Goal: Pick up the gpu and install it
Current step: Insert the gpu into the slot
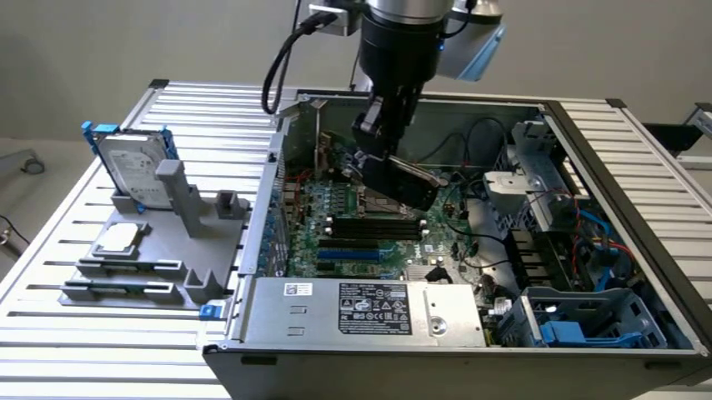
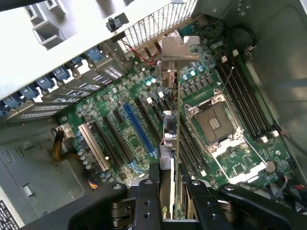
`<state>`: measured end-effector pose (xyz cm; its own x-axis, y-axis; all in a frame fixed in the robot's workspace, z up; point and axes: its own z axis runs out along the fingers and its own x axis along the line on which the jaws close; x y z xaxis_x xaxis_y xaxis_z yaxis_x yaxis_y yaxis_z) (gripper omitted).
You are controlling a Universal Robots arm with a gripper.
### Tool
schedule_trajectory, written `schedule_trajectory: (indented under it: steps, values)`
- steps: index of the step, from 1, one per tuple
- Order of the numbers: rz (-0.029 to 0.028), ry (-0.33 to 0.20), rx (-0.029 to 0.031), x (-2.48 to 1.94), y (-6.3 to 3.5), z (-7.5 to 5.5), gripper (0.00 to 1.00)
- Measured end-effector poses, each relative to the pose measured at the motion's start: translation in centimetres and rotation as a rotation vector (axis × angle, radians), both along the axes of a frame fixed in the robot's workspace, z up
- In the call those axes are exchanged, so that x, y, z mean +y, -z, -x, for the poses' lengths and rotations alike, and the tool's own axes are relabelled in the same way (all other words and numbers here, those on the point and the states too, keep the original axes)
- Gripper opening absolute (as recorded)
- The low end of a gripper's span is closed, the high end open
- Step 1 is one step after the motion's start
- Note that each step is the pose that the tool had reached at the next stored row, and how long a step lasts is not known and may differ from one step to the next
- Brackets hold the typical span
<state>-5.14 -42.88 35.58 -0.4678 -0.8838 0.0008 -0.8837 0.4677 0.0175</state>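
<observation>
The hand point(image 2: 169, 189) is clamped on the gpu point(image 2: 171, 129), closed against both faces of the thin card. It hangs edge-on inside the open computer case point(image 1: 623, 158), upper centre of the exterior view, just above the motherboard point(image 1: 368, 221). The card's long axis runs roughly along the expansion slots point(image 2: 139, 132), with its metal bracket point(image 2: 178, 48) toward the case's rear grille point(image 2: 158, 26).

The gpu point(image 2: 172, 139) is fitted with a bracket point(image 2: 178, 48) of bright bare metal, while the claw point(image 2: 171, 184) is finished in matt black. The motherboard point(image 2: 120, 139) is lacquered glossy green, and the counter point(image 1: 67, 333) is made of ribbed satin metal.
</observation>
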Motion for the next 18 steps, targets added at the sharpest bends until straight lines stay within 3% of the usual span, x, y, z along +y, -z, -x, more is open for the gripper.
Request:
schedule_trajectory:
  steps: [8,18]
  values:
    - [-0.0002,-0.146,-0.0001,0.00,0.52,0.0,0.26]
    - [-0.0096,-0.327,-0.0039,0.00,1.62,0.0,0.26]
